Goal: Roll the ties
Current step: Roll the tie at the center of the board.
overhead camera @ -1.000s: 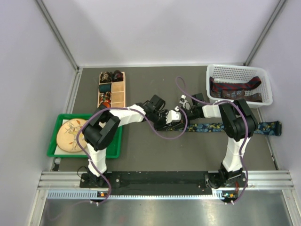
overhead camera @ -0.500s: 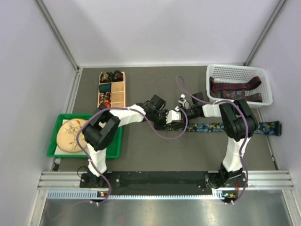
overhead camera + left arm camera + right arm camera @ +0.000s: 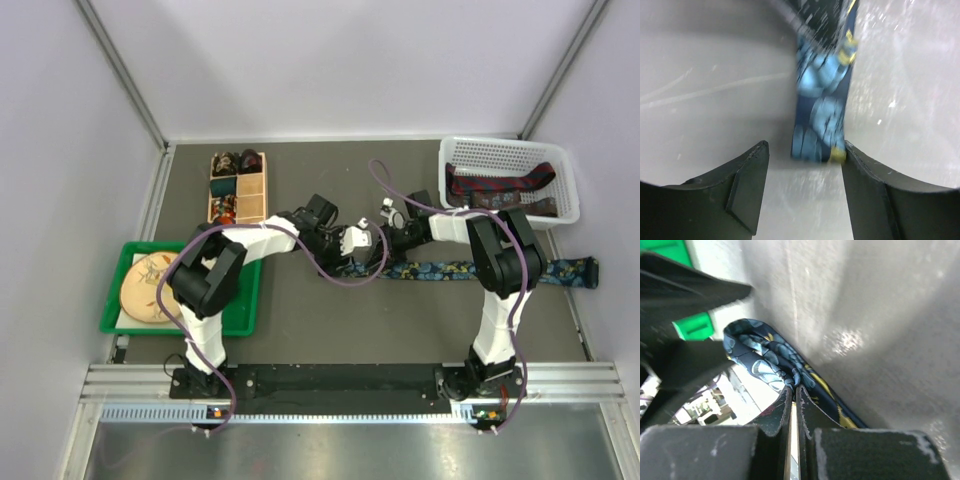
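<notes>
A dark blue tie with a floral print (image 3: pixel 470 270) lies flat along the right half of the table, its left end lifted where the two grippers meet. My left gripper (image 3: pixel 805 150) is open, and the tie's folded end (image 3: pixel 820 125) hangs between its fingertips, close to the right finger (image 3: pixel 865 190). From the opposite side, my right gripper (image 3: pixel 794 387) is shut, its tips pinching a bunched fold of the same tie (image 3: pixel 760 360). Dark red patterned ties (image 3: pixel 495 185) lie in the white basket (image 3: pixel 510 148).
A wooden compartment box (image 3: pixel 252 205) holding small rolled coils stands at the back left. A green tray (image 3: pixel 245 300) with a round plate (image 3: pixel 150 285) sits at the left. Both arms' purple cables loop above the middle of the table.
The left gripper's jaws stand wider than before. The left gripper has shifted slightly to the left and back.
</notes>
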Motion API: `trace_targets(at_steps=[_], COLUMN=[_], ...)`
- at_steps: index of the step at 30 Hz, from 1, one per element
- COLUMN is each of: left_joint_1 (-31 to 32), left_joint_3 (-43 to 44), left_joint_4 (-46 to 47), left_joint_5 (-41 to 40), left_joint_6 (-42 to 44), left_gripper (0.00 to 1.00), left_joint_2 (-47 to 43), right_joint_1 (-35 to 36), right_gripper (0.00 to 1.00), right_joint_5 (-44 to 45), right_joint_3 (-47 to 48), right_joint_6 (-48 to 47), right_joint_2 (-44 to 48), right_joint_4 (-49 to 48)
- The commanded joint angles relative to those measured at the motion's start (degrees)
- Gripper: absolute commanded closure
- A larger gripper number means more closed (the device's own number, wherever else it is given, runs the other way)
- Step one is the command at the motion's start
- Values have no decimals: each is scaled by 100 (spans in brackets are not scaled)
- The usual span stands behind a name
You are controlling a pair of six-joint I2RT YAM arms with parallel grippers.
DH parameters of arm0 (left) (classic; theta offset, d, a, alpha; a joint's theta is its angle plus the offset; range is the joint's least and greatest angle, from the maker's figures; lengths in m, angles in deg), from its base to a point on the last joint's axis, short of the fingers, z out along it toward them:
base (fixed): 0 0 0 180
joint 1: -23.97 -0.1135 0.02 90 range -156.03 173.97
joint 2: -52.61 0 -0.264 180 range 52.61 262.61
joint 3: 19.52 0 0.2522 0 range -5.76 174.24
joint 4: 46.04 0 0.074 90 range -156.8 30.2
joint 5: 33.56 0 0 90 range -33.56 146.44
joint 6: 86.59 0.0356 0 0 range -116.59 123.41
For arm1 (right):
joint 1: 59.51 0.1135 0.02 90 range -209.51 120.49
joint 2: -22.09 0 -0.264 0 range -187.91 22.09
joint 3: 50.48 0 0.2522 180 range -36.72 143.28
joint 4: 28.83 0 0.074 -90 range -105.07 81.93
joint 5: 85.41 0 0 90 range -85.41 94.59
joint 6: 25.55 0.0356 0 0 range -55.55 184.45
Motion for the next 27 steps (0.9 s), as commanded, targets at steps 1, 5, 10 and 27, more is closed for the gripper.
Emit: trace_targets(at_steps=[1, 5, 10, 27], left_joint_1=[-104, -87, -34, 432], left_joint_3=[-90, -72, -11, 613], left_joint_4=[-219, -26, 80, 458], left_joint_5=[84, 234, 401, 630], left_joint_6=[315, 210, 218, -211], left_gripper=[37, 38, 38, 65], left_joint_2=[-343, -317, -282, -45], right_joint_1=[-22, -23, -31, -22], right_gripper=[100, 100, 100, 100], right_joint_5=[300, 388, 406, 450], right_joint_3=[253, 297, 314, 367], right_joint_6=[-406, -442, -433, -372], right_joint_2=[-31, -84, -119, -207], right_joint_4=[302, 337, 329, 284])
